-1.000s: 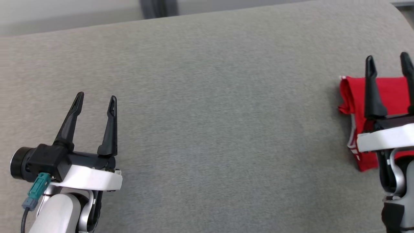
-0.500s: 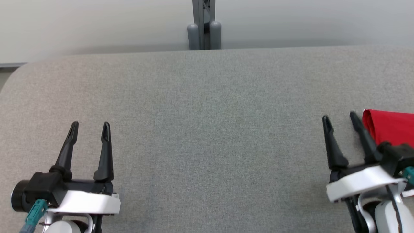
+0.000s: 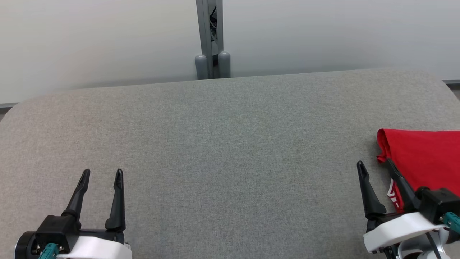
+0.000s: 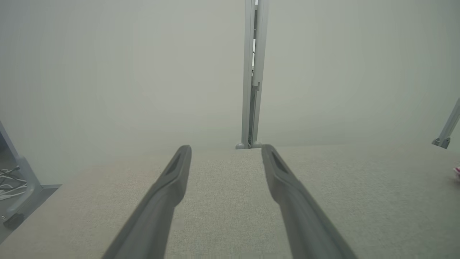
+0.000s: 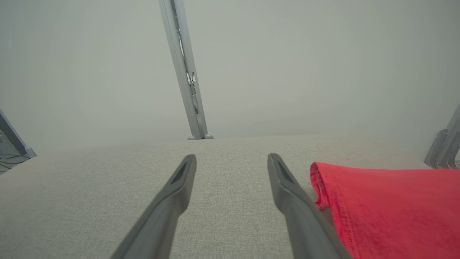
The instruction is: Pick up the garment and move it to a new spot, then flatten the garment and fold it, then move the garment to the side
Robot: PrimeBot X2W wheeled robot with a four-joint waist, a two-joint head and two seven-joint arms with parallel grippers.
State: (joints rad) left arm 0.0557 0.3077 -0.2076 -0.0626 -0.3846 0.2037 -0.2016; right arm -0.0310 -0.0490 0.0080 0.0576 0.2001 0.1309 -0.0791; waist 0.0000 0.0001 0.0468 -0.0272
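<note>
Lying folded at table [image 3: 230,144] right edge, garment [image 3: 424,158] is judged light, soft, limp; best pinched at rolled left fold. Left gripper [image 3: 101,176] and right gripper [image 3: 375,166], latter just beside garment, are seen with jaws apart, nothing held.

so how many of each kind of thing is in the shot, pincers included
red garment: 1
pincers: 2, the left pincer and the right pincer, both open and holding nothing
grey padded table: 1
metal post behind the table: 1
total: 5
</note>
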